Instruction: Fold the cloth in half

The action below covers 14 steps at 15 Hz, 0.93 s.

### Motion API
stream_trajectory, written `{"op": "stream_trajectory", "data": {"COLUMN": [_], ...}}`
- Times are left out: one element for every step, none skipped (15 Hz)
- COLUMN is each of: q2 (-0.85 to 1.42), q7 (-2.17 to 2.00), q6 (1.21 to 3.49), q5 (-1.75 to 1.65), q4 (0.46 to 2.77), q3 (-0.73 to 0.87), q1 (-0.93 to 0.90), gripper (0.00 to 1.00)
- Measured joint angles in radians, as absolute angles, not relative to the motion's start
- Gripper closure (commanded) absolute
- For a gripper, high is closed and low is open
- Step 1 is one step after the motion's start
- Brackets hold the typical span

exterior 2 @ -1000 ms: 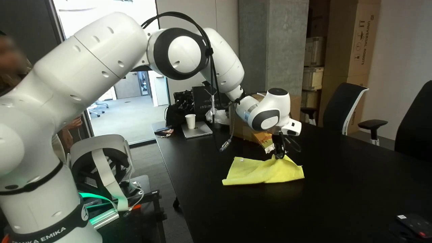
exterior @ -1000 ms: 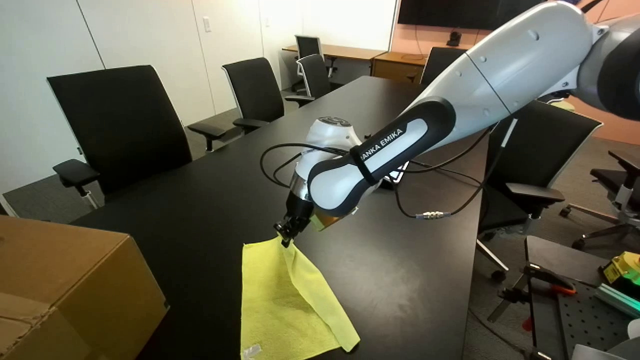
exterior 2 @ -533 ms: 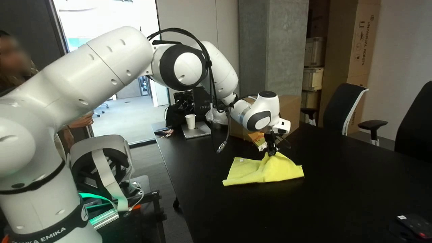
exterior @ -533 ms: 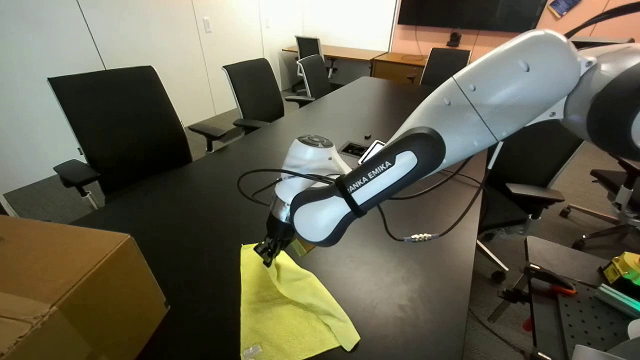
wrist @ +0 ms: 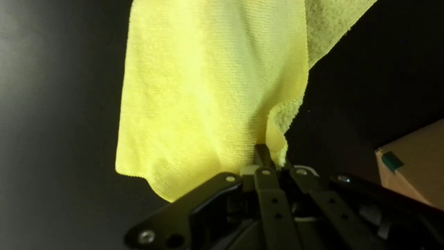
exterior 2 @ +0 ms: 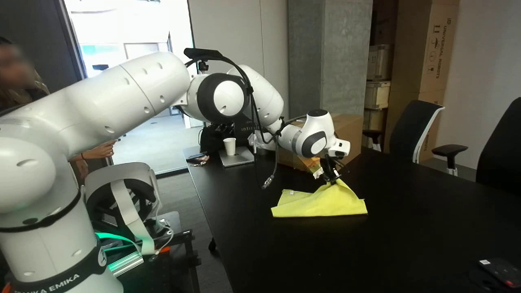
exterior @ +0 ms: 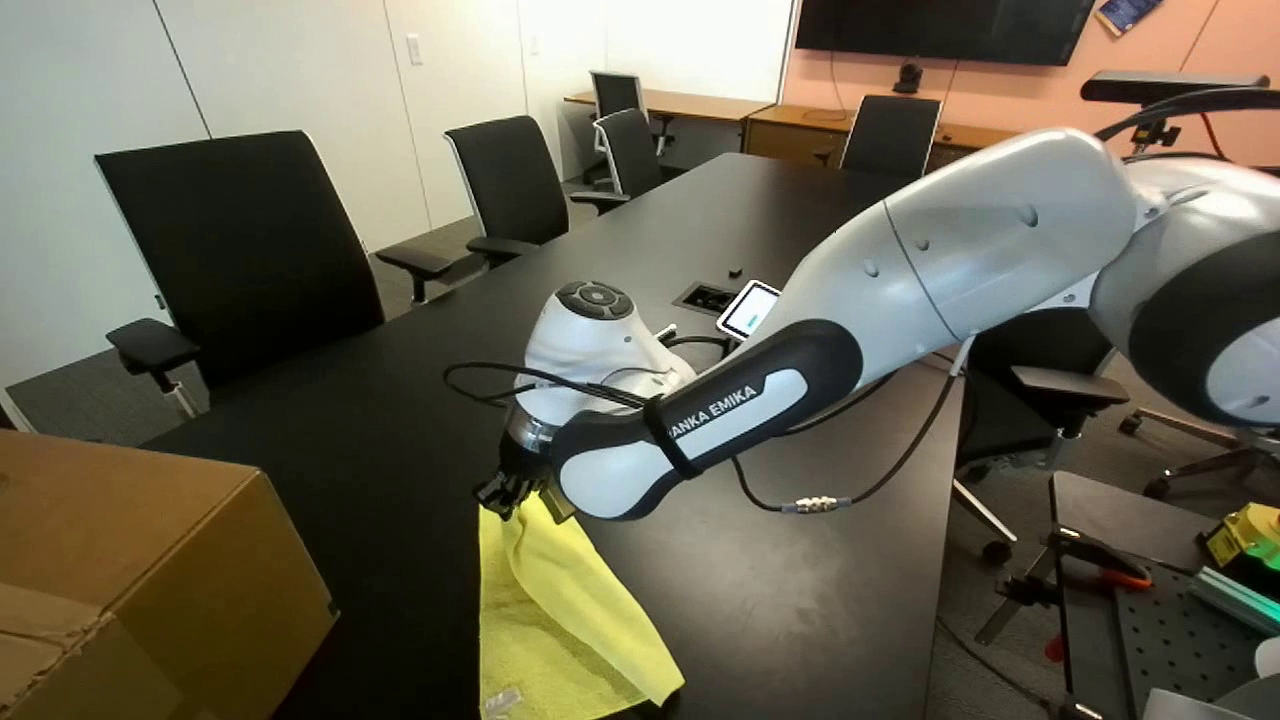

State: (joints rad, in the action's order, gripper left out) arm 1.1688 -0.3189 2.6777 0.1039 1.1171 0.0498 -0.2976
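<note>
The jaws now sit further toward nine o'clock in an exterior view, pinching the yellow-green cloth (exterior: 572, 608).

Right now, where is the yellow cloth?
In an exterior view, the cloth is on the table at bottom centre, right of the cardboard box, part of it pinched in the gripper.

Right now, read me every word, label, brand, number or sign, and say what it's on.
"ANKA EMIKA", start covered: forearm panel.
"ANKA EMIKA", start unclear: base band.
"UNIVERSAL ROBOTS", sideways: tall carton.
Too small or blurred: carton symbols, cloth tag, wall poster, small screen, black item.
</note>
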Motion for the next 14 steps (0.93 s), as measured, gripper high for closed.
{"op": "stream_trajectory", "data": {"q2": [1.185,1.200,1.213,1.224,1.231,1.234,1.234,1.234,1.233,1.231,1.230,1.227,1.221,1.208], "q7": [-0.346,-0.370,-0.388,-0.402,-0.412,-0.419,-0.424,-0.428,-0.431,-0.432,-0.433,-0.433,-0.431,-0.425], "q6": [2.674,2.668,2.658,2.652,2.648,2.647,2.647,2.647,2.647,2.645,2.639,2.630,2.613,2.593], "q5": [0.092,0.083,0.078,0.071,0.065,0.060,0.056,0.052,0.051,0.051,0.049,0.046,0.046,0.046], "q4": [1.093,1.073,1.054,1.040,1.030,1.025,1.022,1.018,1.014,1.014,1.014,1.018,1.028,1.049], "q3": [0.074,0.093,0.109,0.120,0.127,0.132,0.134,0.136,0.136,0.136,0.136,0.136,0.134,0.128], "q1": [-0.304,-0.308,-0.309,-0.309,-0.309,-0.309,-0.310,-0.311,-0.313,-0.317,-0.322,-0.329,-0.338,-0.348], "gripper": [0.67,0.61,0.53,0.46,0.39,0.30,0.23,0.17,0.08,0.01,0.00,0.00,0.00,0.00]}}
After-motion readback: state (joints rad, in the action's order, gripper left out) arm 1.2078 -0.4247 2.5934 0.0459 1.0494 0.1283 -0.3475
